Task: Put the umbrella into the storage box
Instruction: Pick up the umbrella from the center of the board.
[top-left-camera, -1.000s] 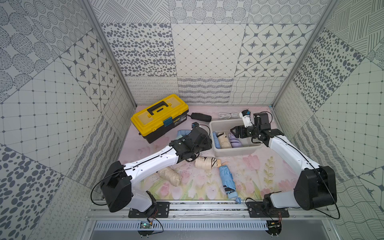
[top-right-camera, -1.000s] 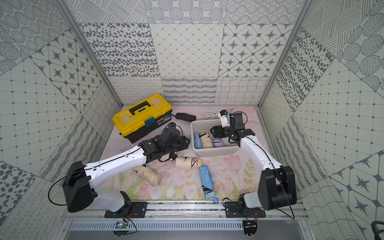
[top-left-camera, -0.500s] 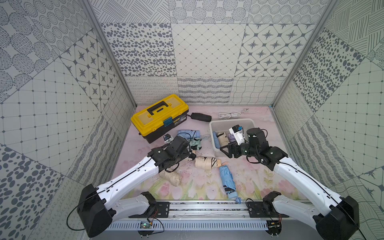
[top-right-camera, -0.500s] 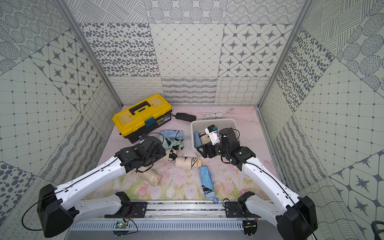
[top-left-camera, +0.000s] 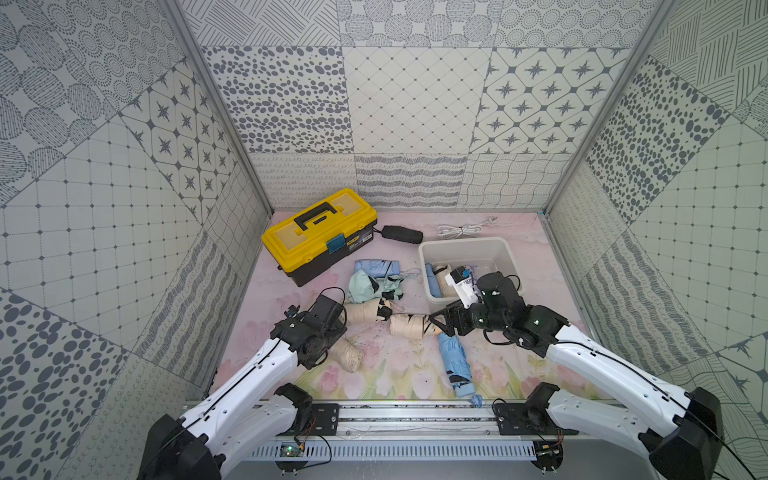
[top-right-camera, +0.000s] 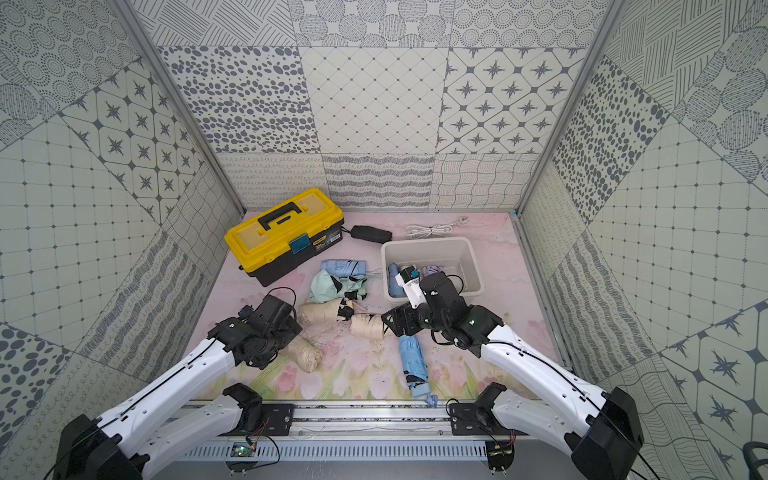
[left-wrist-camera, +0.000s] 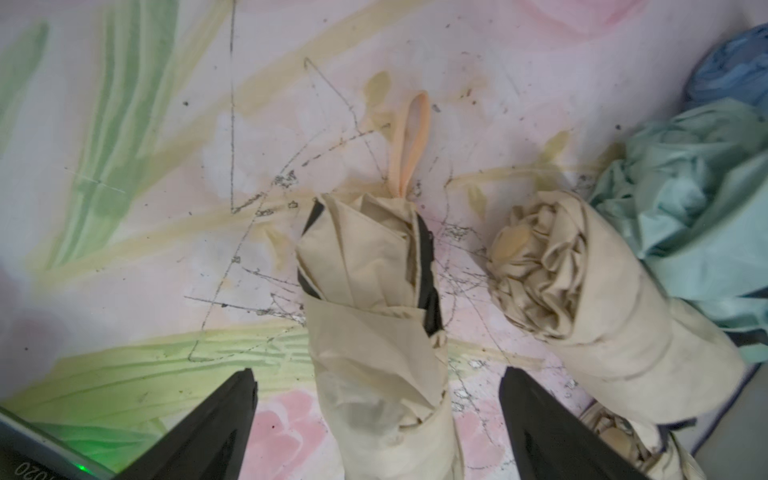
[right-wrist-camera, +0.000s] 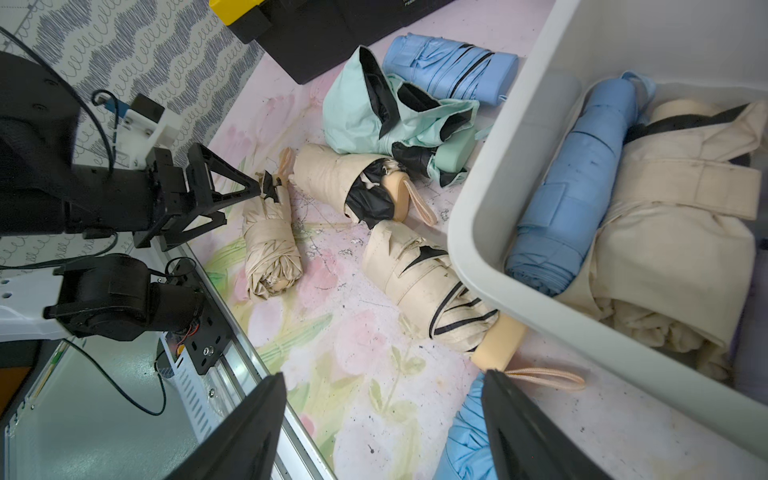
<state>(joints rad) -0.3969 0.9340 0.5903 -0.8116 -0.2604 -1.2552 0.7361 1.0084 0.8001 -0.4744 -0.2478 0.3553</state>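
Left jaws spread astride creased beige fabric umbrella (left-wrist-camera: 374, 345); right jaws likewise apart.

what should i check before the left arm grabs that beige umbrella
1. left gripper open: ok, fingers spread wide
2. beige umbrella between the fingers: ok, not yet gripped
3. second beige umbrella clear of the fingers: not ok, it lies close beside one
4. room in the storage box: ok, its right side looks bare
5. way to the box free: not ok, the right gripper, open and empty, hangs just in front of it
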